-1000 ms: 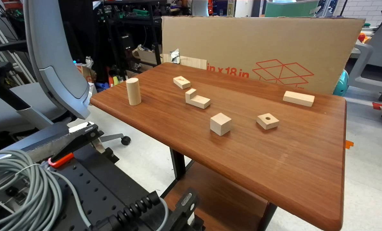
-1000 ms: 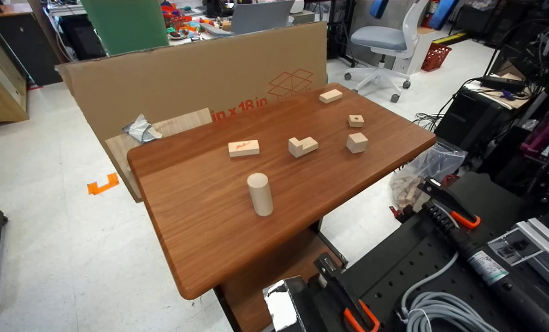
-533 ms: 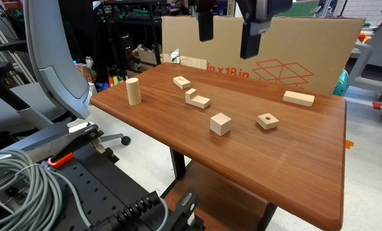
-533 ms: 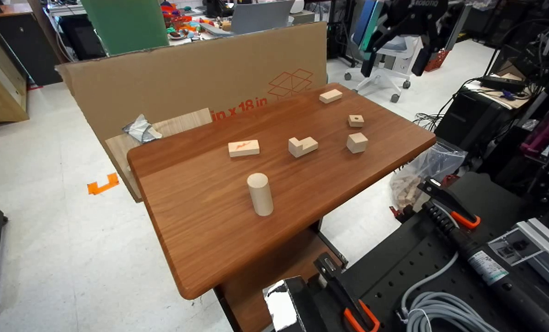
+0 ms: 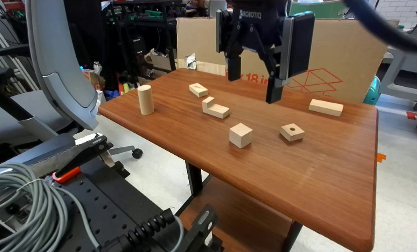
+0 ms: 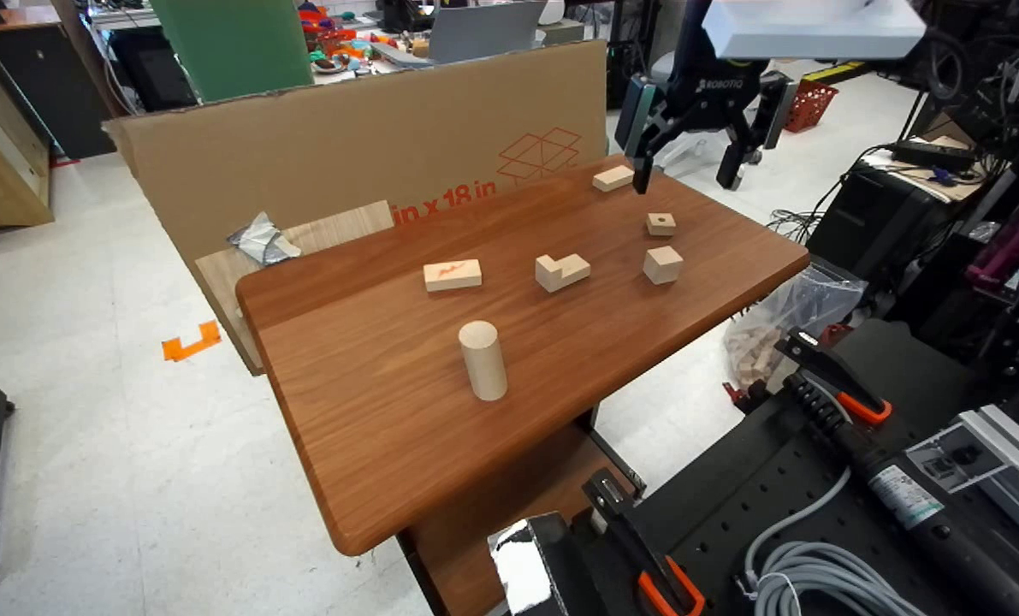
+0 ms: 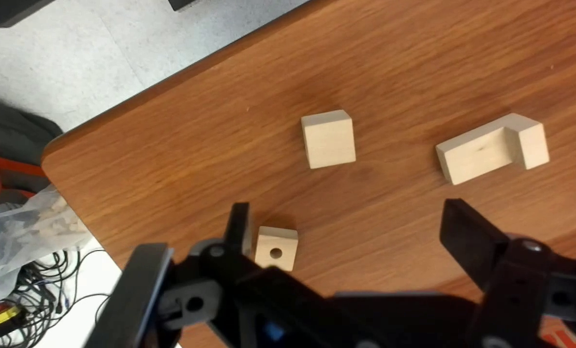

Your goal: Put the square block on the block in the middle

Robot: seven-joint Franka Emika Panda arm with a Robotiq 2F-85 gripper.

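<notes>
Now that you've brought tool down into view, wide and empty, square block below it looks like next grab, stacking after imo.

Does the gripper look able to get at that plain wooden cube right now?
Probably, yes: the gripper hangs open and holds nothing, and the cube stands on the table with nothing covering it or crowding its sides.
</notes>
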